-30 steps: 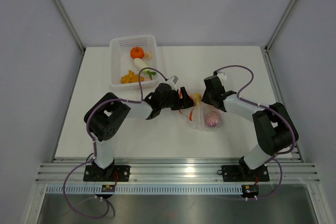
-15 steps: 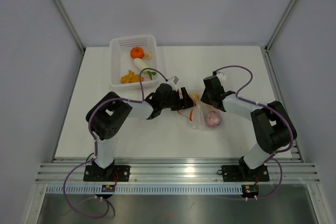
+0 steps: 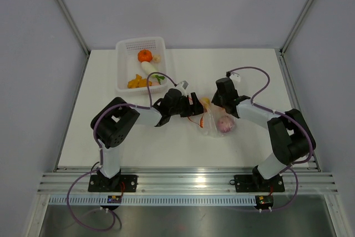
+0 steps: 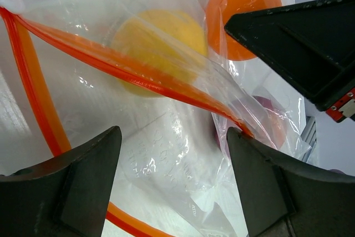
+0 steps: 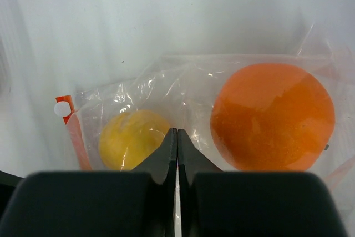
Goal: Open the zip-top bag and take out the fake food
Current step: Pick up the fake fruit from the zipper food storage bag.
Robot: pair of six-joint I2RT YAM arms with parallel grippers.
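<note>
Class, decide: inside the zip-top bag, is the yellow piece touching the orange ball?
Apart. The right wrist view shows a strip of clear film between the yellow piece and the orange ball in the zip-top bag.

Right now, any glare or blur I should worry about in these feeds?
Left wrist: white glints on the bag film; own fingers dark and soft at the bottom. Right wrist: shut fingers blurred; orange ball slightly softened behind plastic. Top: even light, faint shadows, sheen on the metal rail.
</note>
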